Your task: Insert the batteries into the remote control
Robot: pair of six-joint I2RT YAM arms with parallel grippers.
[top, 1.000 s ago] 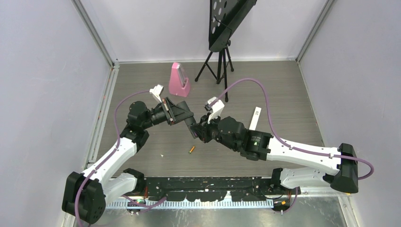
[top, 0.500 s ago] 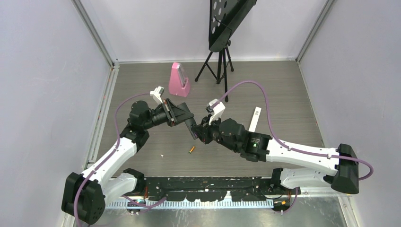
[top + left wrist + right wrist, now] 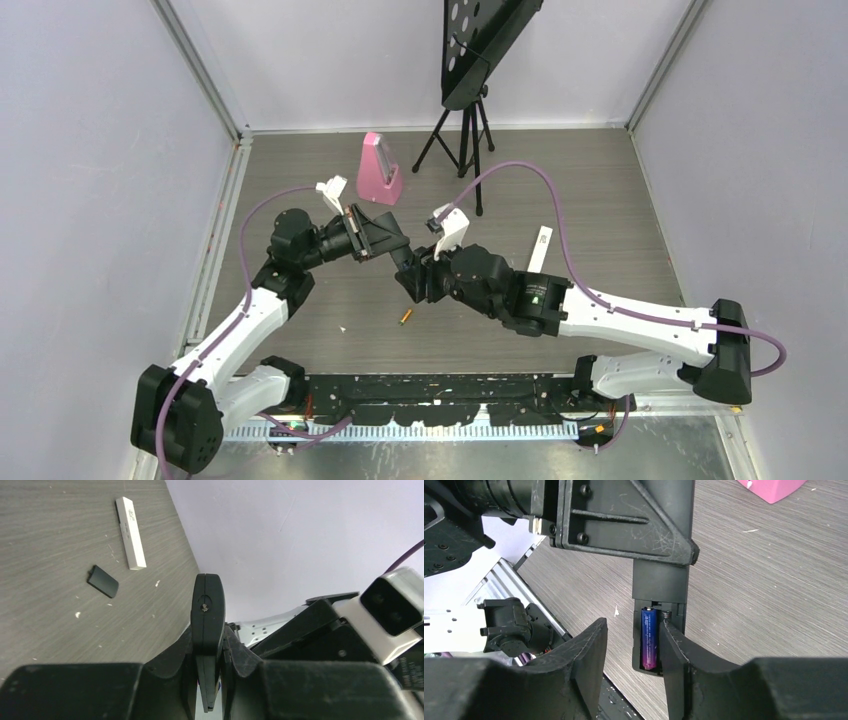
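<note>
My left gripper (image 3: 388, 242) is shut on the black remote control (image 3: 407, 272) and holds it above the table, edge-on in the left wrist view (image 3: 207, 607). The right wrist view shows the remote's open compartment with a purple-blue battery (image 3: 649, 638) lying in its left slot. My right gripper (image 3: 633, 628) is open. Its right finger (image 3: 674, 660) is close against the battery's side, and its left finger stands off the remote. A gold battery (image 3: 405, 317) lies on the table below both grippers. The black back cover (image 3: 103, 581) lies flat on the table.
A white bar-shaped remote (image 3: 540, 249) lies right of the grippers, next to the back cover. A pink metronome (image 3: 378, 170) and a black tripod stand (image 3: 465, 120) stand at the back. Grey walls close in three sides.
My right gripper has opened and let go of the purple-blue battery, which stays in the remote's compartment. The right arm has shifted slightly left. The left gripper still holds the remote.
</note>
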